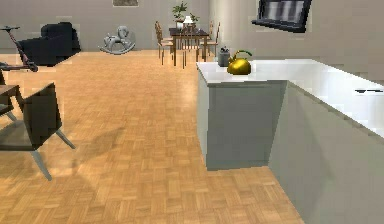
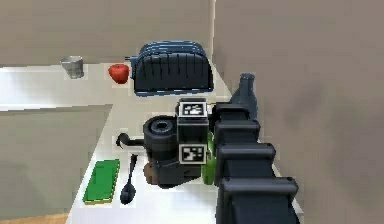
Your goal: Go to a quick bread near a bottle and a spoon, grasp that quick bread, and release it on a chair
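My gripper (image 2: 131,142) reaches out over a white counter (image 2: 60,90), its dark body left of the two white marker squares. A brown lump (image 2: 152,179), maybe the quick bread, lies on the counter right under that body. I cannot tell whether the gripper holds anything. A dark spoon (image 2: 129,182) lies just left of the lump, and a flat green pad (image 2: 103,183) lies beside the spoon. A dark bottle (image 2: 247,92) stands behind the arm. A dark chair (image 1: 40,118) stands at the forward view's left, and wooden dining chairs (image 1: 163,40) stand far back.
A blue toaster (image 2: 173,68), a red apple (image 2: 119,72) and a grey cup (image 2: 72,65) sit farther out on the counter. Ahead, a white counter (image 1: 300,75) carries a gold kettle (image 1: 239,65). A dining table (image 1: 189,36) and a dark armchair (image 1: 50,42) stand beyond open parquet floor.
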